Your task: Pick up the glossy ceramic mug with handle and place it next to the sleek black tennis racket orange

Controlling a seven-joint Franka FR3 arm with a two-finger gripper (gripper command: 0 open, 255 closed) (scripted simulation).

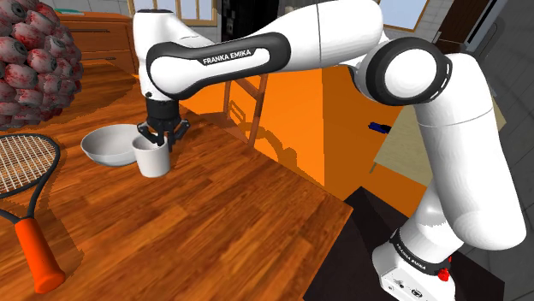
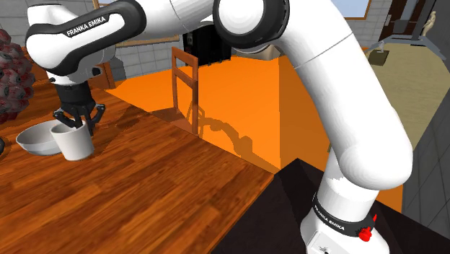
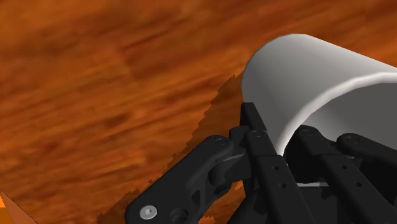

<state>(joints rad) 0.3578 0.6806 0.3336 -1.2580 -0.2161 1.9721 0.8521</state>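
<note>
- Shoulder view: the mug [image 1: 154,161] is a plain white, straight-sided cup with a smooth, faintly shiny wall and an open top. It is just beside the pale bowl [image 1: 104,147], on the bowl's side toward this view's right. The black claw [image 1: 161,139] comes straight down onto its rim. The black racket [image 1: 34,248] with an orange grip lies on the wooden desk [image 1: 214,222], apart from the bowl toward this view's lower left.
- Second exterior view: the mug [image 2: 76,143] again sits close against the bowl [image 2: 32,138], on the bowl's right. The claw [image 2: 73,121] is over its mouth. The mug's base touches the desk [image 2: 159,187].
- Wrist view: the claw [image 3: 287,149] is closed narrowly on the mug's [image 3: 305,76] wall. One finger [image 3: 262,149] is outside the wall and the other inside, so the claw grips the rim. The white outside curves smoothly and the inside is shaded grey, above the brown desk [image 3: 95,76].
</note>
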